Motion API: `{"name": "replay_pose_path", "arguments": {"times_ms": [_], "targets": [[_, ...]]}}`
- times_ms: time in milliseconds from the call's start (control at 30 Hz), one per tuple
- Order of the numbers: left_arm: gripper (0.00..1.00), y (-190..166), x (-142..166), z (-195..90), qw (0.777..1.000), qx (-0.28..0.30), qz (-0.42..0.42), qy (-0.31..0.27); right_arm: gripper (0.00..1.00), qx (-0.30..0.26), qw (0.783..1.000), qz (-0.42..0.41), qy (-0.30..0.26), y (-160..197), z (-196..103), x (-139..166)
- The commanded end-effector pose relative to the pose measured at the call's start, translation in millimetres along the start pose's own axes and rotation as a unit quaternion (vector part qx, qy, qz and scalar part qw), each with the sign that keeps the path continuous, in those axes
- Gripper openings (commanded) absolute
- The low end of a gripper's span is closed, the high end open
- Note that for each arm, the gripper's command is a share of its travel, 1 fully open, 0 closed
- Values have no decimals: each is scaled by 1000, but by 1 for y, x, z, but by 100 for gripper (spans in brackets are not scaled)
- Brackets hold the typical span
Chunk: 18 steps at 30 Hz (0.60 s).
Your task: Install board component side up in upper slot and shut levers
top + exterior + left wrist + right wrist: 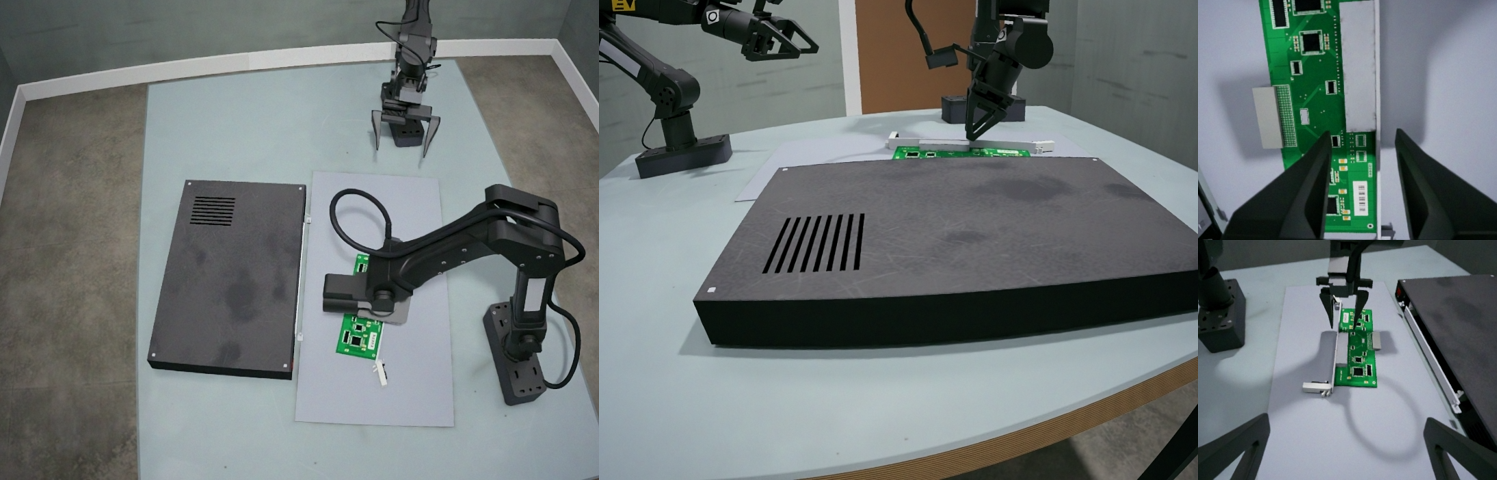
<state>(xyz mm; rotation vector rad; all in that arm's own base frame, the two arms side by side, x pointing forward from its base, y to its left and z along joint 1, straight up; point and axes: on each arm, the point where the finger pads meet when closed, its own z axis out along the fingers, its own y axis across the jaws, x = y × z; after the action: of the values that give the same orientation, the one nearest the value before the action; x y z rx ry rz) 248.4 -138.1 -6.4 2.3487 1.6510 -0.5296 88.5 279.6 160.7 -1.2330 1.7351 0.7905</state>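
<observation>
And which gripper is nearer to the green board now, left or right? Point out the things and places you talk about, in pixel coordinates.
Left. The left gripper (969,137) (1362,136) (1343,329) is just over the board (359,344) (904,152) (1318,103) (1360,353); the right gripper (400,152) (809,49) (1347,423) hangs well beyond one end.

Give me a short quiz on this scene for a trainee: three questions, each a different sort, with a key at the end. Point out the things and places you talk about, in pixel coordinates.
1. Fill in the blank: the green board (360,336) (961,154) (1314,79) (1359,351) lies flat on the pale ____.
2. True or false: the jaws of the right arm (414,50) (678,92) (1249,442) are closed on the board.
3. Which arm reaches over the board?
A. Left
B. Right
C. Neither

Key:
1. mat (399,390) (814,152) (1458,68) (1301,432)
2. False; they stand wide apart, away from it.
3. A
</observation>
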Motion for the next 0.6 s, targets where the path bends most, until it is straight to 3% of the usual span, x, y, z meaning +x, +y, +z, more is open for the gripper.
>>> {"name": "replay_pose_path", "arguments": {"times_ms": [0, 567], "targets": [[47, -1, -8, -3, 1000, -6, 3, -10, 100, -11, 1000, 0, -2, 5, -5, -2], [47, -1, -10, 24, 1000, -3, 2, -10, 100, -11, 1000, 0, -2, 5, -5, -2]]}}
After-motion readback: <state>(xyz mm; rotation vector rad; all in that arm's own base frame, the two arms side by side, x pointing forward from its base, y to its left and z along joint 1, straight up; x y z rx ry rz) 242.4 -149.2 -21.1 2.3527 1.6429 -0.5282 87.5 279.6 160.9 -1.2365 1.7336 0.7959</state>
